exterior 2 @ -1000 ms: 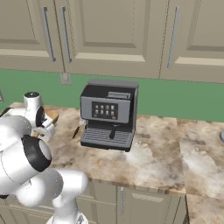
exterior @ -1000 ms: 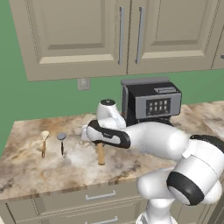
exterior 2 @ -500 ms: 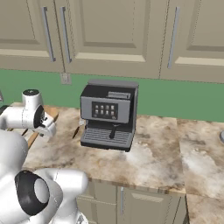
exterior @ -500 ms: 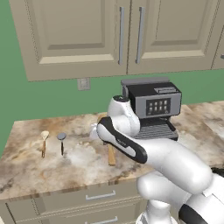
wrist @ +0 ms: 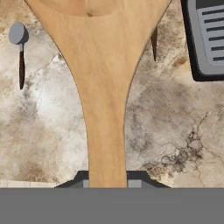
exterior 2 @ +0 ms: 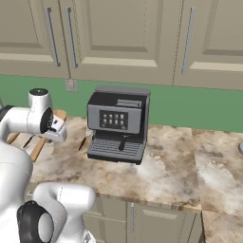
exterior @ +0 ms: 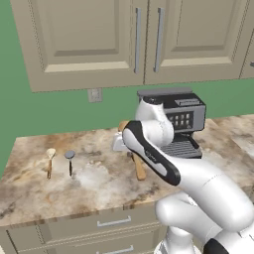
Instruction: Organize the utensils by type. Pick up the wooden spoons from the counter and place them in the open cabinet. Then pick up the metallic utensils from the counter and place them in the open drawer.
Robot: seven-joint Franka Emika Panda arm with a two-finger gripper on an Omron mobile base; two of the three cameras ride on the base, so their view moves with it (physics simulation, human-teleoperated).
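The big spoon (wrist: 103, 87) runs lengthwise straight away from the gripper (wrist: 108, 179) in the hand view, handle at the fingers and bowl at the far end, cut off by the picture's top edge. In the left base view its handle (exterior: 139, 167) slants down toward the front of the counter (exterior: 99, 183), just left of the coffee machine (exterior: 181, 119), with the bowel end hidden behind the arm. It is plain orange-tan wood with faint grain, a narrow handle flaring smoothly into a wide bowl.

The fingers (wrist: 135, 180) are clenched on the handle end, one on each side, nearly closed around the thin wood. The spoon is held above the counter, left of the machine.

Well left of the machine lie the small spoon (exterior: 50, 159), pale-bowled with a brown handle, and beside it a round grey-headed utensil (exterior: 70, 161) on a dark handle, both with handles pointing to the counter's front edge. A dark thin handle (wrist: 154, 43) lies near the machine's tray.
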